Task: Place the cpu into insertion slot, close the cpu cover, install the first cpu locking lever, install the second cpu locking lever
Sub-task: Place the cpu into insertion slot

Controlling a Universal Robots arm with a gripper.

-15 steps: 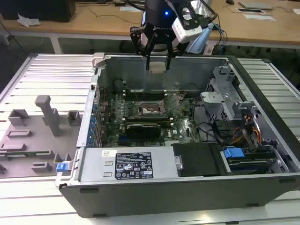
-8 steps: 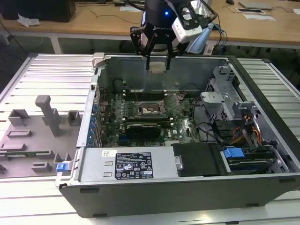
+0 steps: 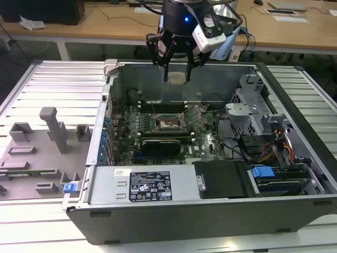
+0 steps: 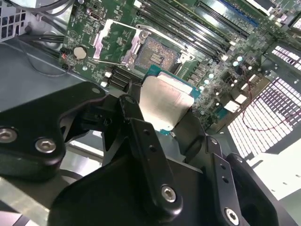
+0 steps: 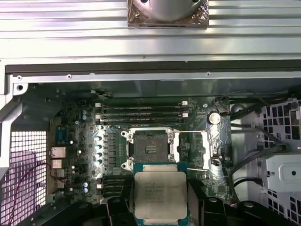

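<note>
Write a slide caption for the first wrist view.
The gripper holds the cpu above the open case, insertion slot uncovered on the motherboard.

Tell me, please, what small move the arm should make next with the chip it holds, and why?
Probably a short, slow descent toward the insertion slot, keeping the cpu flat. The gripper holds it level, high above the board; the slot's pin field lies bare, and the cpu cover is swung open beside it, so nothing seems to bar the way.
</note>
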